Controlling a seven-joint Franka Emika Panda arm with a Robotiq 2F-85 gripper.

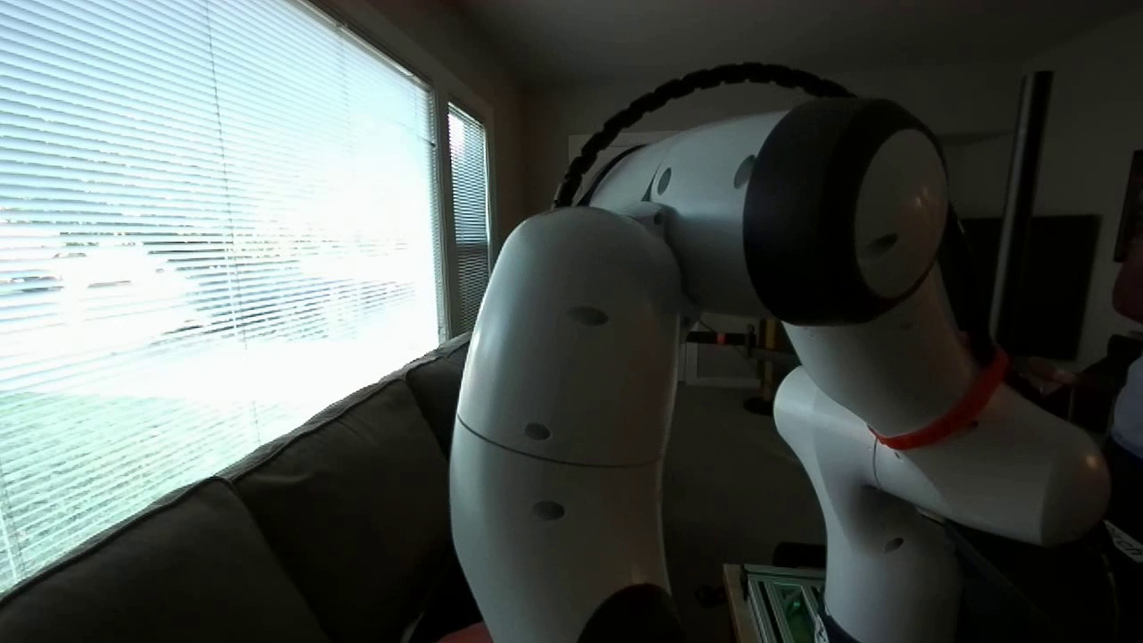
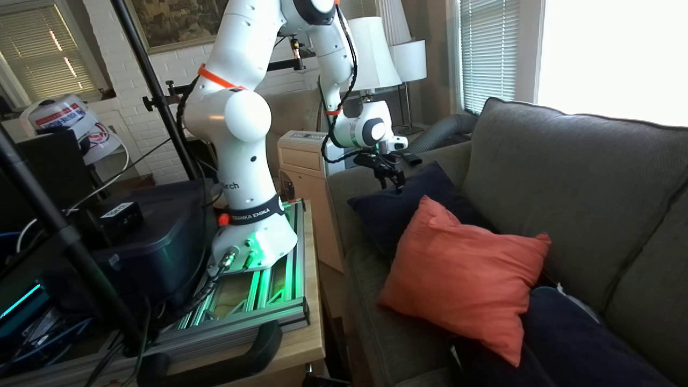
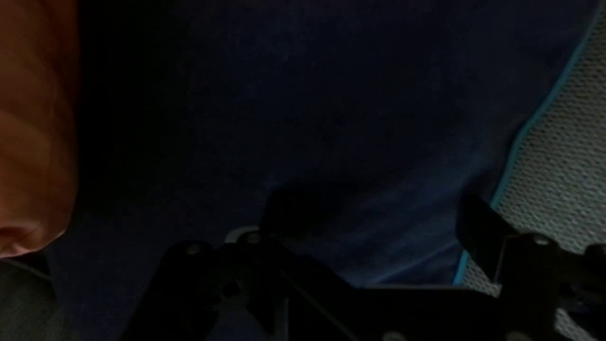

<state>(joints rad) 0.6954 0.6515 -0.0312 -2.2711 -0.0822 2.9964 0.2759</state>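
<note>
Spread wide, an end effector (image 3: pixel 371 215) points at a navy pillow (image 3: pixel 331 118)

The jaws stand well apart and grip nothing, apparently set to span the cloth beside the piped edge; whether they touch it cannot be told. The navy pillow lies at the end of the sofa (image 2: pixel 570 161), seemingly propped by the armrest (image 2: pixel 352 183). In an exterior view an orange pillow (image 2: pixel 467 274) overlaps it, perhaps leaning for support; a white lamp (image 2: pixel 373 59) stands beyond.

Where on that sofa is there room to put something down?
A narrow strip of the sofa seat shows bare between its front edge and the orange pillow. It's crowded at the far end, where the gripper is right at a dark blue pillow, and nearer, where more dark blue fabric borders the orange.
</note>
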